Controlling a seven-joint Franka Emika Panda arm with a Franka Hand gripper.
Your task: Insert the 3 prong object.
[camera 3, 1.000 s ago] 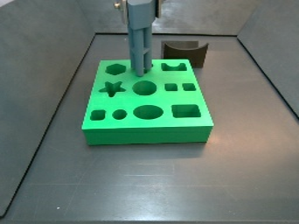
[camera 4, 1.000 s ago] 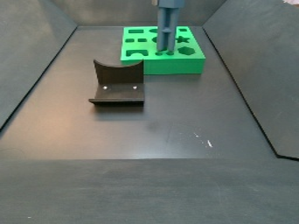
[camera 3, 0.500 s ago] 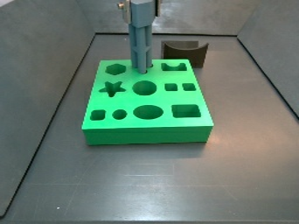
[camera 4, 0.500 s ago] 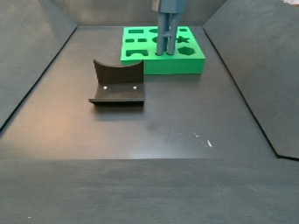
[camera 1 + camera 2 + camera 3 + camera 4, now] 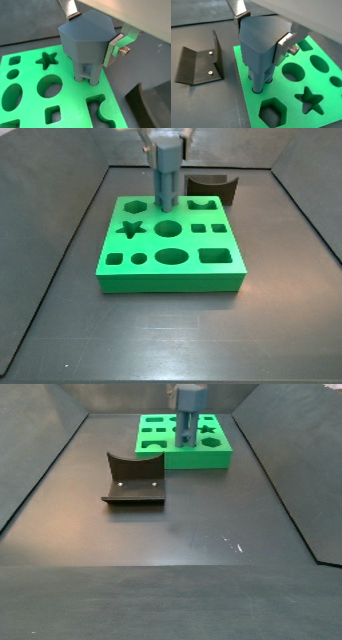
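1. In a wrist view, the tall, slim, pale blue-grey 3 prong object (image 5: 85, 47) is seen clamped by its broad upper block between the flat silver fingers (image 5: 123, 44) of the pincer (image 5: 90, 37), which is closed upon it. Its prong tips are seen at the surface of the bright green board with shaped holes (image 5: 30, 107), beside the star-shaped hole; how deep they sit cannot be told.

2. In a wrist view, the 3 prong object (image 5: 260, 50) is shown upright in the pincer (image 5: 264, 35), its bars reaching the green board (image 5: 294, 107) near the hexagonal hole. The dark L-shaped fixture (image 5: 198, 65) is seen on the counter, apart from the board.

3. In a side view, the object (image 5: 167, 178) is seen standing over the far middle of the board (image 5: 171, 268); a dark brown block with a curved notch (image 5: 211, 188) lies behind, to the far right.

4. In a side view, the object (image 5: 186, 419) stands at the far board (image 5: 214, 456), with the fixture (image 5: 134, 481) nearer and to the left.

5. The piece is judged rigid, light and smooth-sided; the narrow bars are judged the weak part, so hold is best kept on the solid upper block.
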